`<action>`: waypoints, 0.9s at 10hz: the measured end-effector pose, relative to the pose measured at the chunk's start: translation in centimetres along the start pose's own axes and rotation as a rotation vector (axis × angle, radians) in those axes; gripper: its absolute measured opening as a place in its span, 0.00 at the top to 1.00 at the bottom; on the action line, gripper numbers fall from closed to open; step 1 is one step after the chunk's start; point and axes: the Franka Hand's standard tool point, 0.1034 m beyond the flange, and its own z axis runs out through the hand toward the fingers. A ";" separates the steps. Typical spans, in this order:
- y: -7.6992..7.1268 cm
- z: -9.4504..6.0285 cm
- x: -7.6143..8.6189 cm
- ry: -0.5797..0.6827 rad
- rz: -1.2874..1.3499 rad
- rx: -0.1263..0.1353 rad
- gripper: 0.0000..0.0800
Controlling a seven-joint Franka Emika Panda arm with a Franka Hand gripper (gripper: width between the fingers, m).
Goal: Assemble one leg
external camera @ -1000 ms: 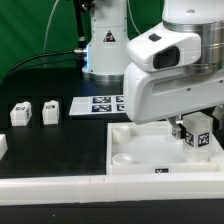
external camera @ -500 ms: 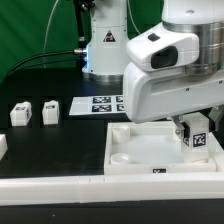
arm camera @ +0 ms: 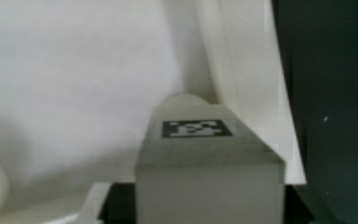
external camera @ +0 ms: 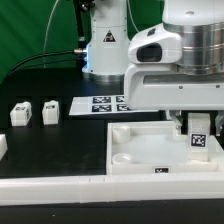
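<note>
A white leg (external camera: pixel 200 139) with a black-and-white tag stands at the near right corner of the large white tray (external camera: pixel 140 158) on the exterior view's right. My gripper (external camera: pixel 196 126) is shut on it from above, with the arm's white body hiding most of the fingers. In the wrist view the leg (arm camera: pixel 201 165) runs out from between my jaws, its tagged end at the tray's raised rim (arm camera: pixel 243 70). Two more legs (external camera: pixel 22 114) (external camera: pixel 51 111) lie on the black table on the exterior view's left.
The marker board (external camera: pixel 100 103) lies flat behind the tray, partly hidden by the arm. A white part (external camera: pixel 3 146) shows at the left edge. A white ledge (external camera: pixel 60 190) runs along the table's front. The robot base (external camera: pixel 103 45) stands at the back.
The arm and the held leg have turned a little, with the leg still at the tray's near right corner.
</note>
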 end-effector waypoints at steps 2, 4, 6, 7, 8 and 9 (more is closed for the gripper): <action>0.0 0.0 0.0 0.000 0.197 0.001 0.63; 0.0 0.0 0.0 0.000 0.413 0.002 0.63; 0.0 0.0 0.1 -0.005 0.615 0.008 0.63; 0.0 0.0 0.1 -0.006 0.684 0.010 0.63; 0.0 0.0 0.1 -0.008 0.787 0.016 0.63; 0.0 0.0 0.2 -0.009 0.909 0.018 0.63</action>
